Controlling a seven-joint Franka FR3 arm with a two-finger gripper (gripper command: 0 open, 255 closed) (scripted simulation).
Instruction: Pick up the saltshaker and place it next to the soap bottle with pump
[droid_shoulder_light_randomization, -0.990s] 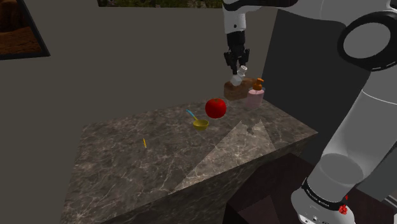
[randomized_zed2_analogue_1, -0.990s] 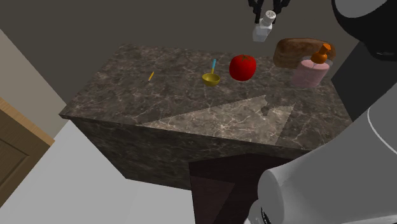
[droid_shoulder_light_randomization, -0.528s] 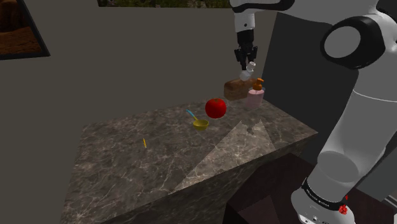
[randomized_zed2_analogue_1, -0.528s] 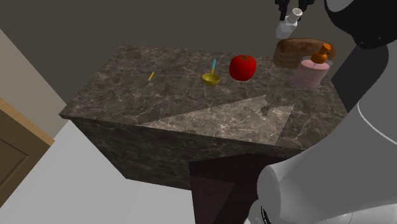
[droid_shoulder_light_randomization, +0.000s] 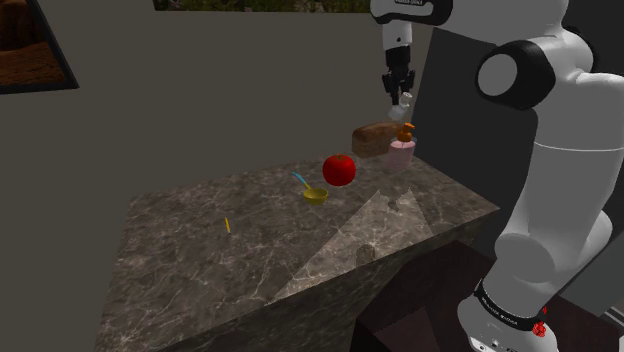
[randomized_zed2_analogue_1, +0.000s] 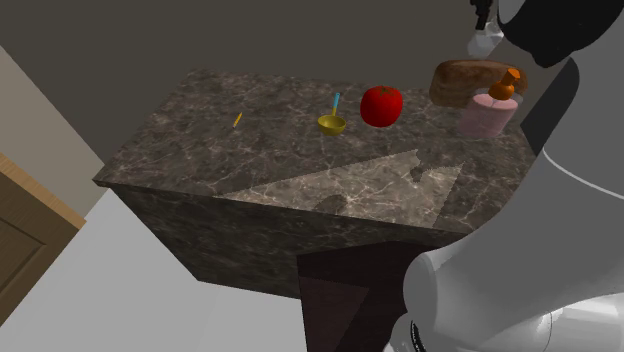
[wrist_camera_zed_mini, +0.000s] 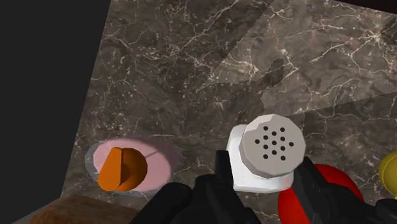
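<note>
A white saltshaker (wrist_camera_zed_mini: 267, 153) with a perforated top is clasped between the black fingers (wrist_camera_zed_mini: 222, 167) of my gripper (wrist_camera_zed_mini: 267, 177), which is shut on it. In the shoulder view the gripper (droid_shoulder_light_randomization: 402, 98) hangs in the air with the shaker (droid_shoulder_light_randomization: 406, 104) just above the soap bottle (droid_shoulder_light_randomization: 402, 152), a pink bottle with an orange pump. The bottle (randomized_zed2_analogue_1: 486, 113) stands on the dark marble counter (randomized_zed2_analogue_1: 300, 170) near its far corner. In the wrist view the bottle (wrist_camera_zed_mini: 127, 167) lies below and to one side of the shaker. In the second exterior view the shaker (randomized_zed2_analogue_1: 483, 42) is partly hidden by the arm.
A brown bread loaf (droid_shoulder_light_randomization: 371, 138) lies right behind the soap bottle. A red fruit (droid_shoulder_light_randomization: 339, 169) and a yellow bowl (droid_shoulder_light_randomization: 315, 194) with a blue spoon sit toward the shoulder view's left of it. A small yellow stick (droid_shoulder_light_randomization: 227, 225) lies farther left. The counter edge drops off just beyond the bottle.
The gripper carried the saltshaker toward the shoulder view's right and slightly up, from over the bread loaf to above the soap bottle. Nothing on the counter moved.
</note>
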